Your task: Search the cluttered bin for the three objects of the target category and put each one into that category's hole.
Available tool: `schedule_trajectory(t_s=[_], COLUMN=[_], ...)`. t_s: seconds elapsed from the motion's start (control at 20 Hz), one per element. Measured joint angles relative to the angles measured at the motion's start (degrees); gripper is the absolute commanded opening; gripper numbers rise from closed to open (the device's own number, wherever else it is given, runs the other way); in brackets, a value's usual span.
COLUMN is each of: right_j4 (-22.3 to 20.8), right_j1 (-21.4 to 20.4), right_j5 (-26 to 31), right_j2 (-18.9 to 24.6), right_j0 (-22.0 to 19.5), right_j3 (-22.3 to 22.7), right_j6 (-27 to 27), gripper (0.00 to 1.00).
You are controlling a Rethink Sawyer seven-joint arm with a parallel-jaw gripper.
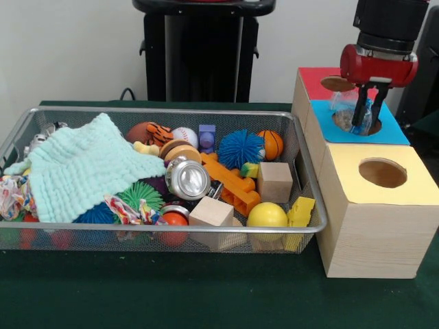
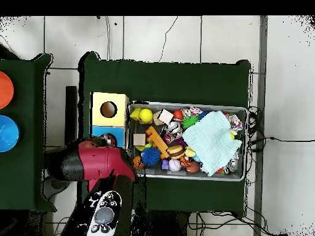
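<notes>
**At the box row: wrapper in the claw, at the hole of the blue box**

Nearest the front camera, the cluttered bin [image 1: 171, 227] is still packed. The mint cloth [image 1: 82, 164] covers its left half and the silver can [image 1: 188, 179] lies mid-bin. I can't pick out further wrappers for sure; something clear-ish sits at the far left end, too small to call.

The boxes run near to far: yellow-topped box [image 1: 374, 205], blue-topped box [image 1: 394, 130], red-topped box [image 1: 312, 79].

The gripper [image 1: 366, 123] hangs over the blue box's opening, tips at or just inside it. The fingers are drawn close with a narrow gap. A clear crumpled wrapper [image 1: 341, 103] bunches against them on the red-box side, and I judge it pinched rather than loose.

Wrapper orientation: it hangs roughly upright, long axis about vertical, bulk leaning toward the red top. It is too wrinkled to name an end.

Step in hand, as I read it: delivery of one target, not yet released.

The hole [image 1: 337, 83] is the blue box's opening, just below the wrapper. The next move calls for a small lowering into the blue hole, then release. Dropping here means the blue box.

The overhead view shows only the arm covering that spot, no finger detail.
</notes>
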Motion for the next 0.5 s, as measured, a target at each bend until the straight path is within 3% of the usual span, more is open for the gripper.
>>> schedule_trajectory(t_s=[0.1,0.15,0.5], right_j4=[0.1,0.1,0.1], right_j1=[0.2,0.3,1.1], right_j5=[0.0,0.0,-0.6], right_j2=[-0.3,-0.5,-0.9], right_j0=[0.3,0.6,0.8], right_j3=[-0.1,-0.2,-0.1], right_j6=[0.0,0.0,0.0], gripper=[0.0,1.0,1.0])
